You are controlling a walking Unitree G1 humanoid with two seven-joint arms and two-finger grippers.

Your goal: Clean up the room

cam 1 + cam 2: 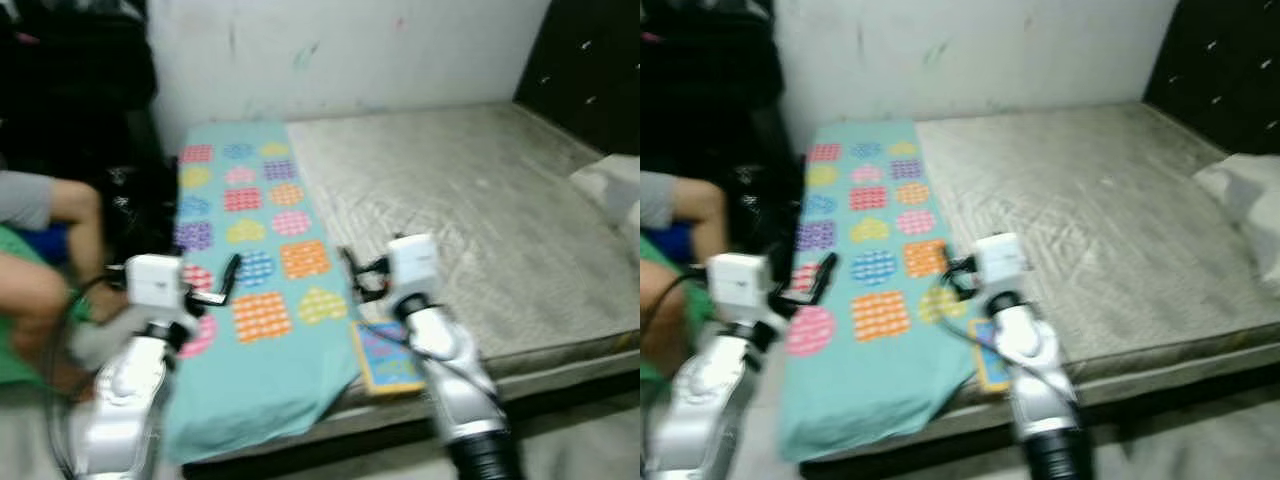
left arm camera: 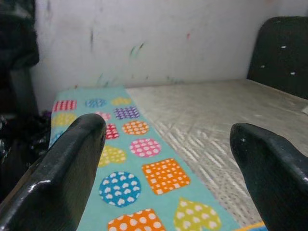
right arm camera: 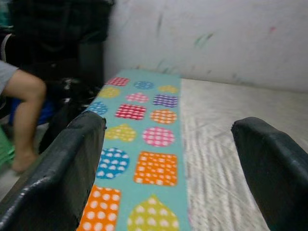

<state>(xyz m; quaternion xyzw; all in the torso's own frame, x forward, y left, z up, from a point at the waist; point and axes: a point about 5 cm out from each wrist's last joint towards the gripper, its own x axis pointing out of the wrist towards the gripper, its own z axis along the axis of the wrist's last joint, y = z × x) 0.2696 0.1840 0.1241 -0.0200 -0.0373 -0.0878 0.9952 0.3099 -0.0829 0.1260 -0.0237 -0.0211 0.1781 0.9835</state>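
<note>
A person [image 1: 40, 270] is seen seated on the floor to the left of the mattress [image 1: 470, 220], with both bent knees close to its edge. Next along, the left gripper [image 1: 222, 288] is held above the near part of the teal sheet [image 1: 250, 300], which is laid lengthways along the mattress's left side and hangs over its near edge. In the left wrist view its two black fingers [image 2: 62, 173] are spread wide and nothing is held between them. Further right, the right gripper [image 1: 352, 272] is held over the teal sheet's right border, its fingers equally wide apart in the right wrist view and likewise empty. Just beneath that arm a small yellow-edged book or card [image 1: 385, 362] lies at the near edge of the mattress, partly covered by the arm. At the far right a pale pillow [image 1: 610, 185] rests beside the dark headboard [image 1: 590, 70].

Several risks can be judged. The head views are blurred, so a grasp could be misplaced. If the sheet is pulled by its hanging end, the book could be dragged off the mattress. A wide swing of the left arm could strike the person. A pinch taken too shallow could let the cloth slip free
</note>
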